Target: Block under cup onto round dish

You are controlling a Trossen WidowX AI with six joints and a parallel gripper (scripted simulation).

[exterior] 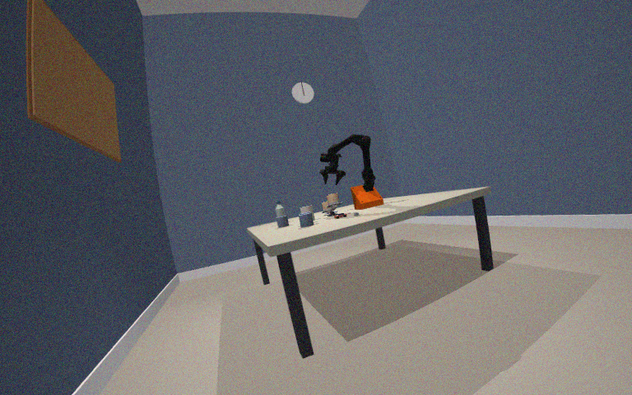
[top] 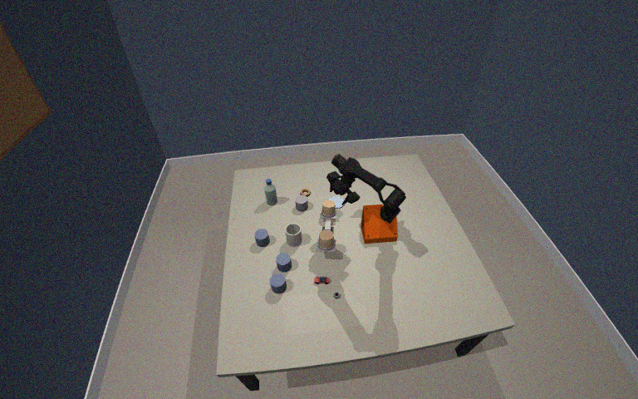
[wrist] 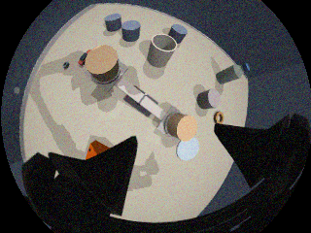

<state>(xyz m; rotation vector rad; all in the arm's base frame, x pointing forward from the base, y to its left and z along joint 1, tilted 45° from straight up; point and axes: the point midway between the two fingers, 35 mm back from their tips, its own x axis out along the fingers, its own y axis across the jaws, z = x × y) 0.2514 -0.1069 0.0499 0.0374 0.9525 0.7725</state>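
Note:
Two tan cups stand upside down on the pans of a small balance [top: 327, 225] [wrist: 146, 102]. The near cup [top: 326, 239] [exterior: 332, 198] [wrist: 104, 72] sits higher; the far cup [top: 328, 207] [exterior: 325, 205] [wrist: 186, 127] sits lower, so the beam is tilted. The block is not visible. The pale blue round dish [top: 336, 202] [wrist: 188, 149] lies on the table right beside the far cup. My gripper [exterior: 331, 183] [wrist: 177, 134] is open and empty, pointing down high above the far cup and dish.
A grey open cup [top: 293, 234] [wrist: 159, 53] stands beside the balance. Around it are several short blue cylinders [top: 283, 262], a mauve cylinder [top: 301, 203], a bottle [top: 270, 194] and a ring [top: 305, 190]. A red toy car [top: 321, 280] lies nearer. The orange base [top: 380, 224] is right.

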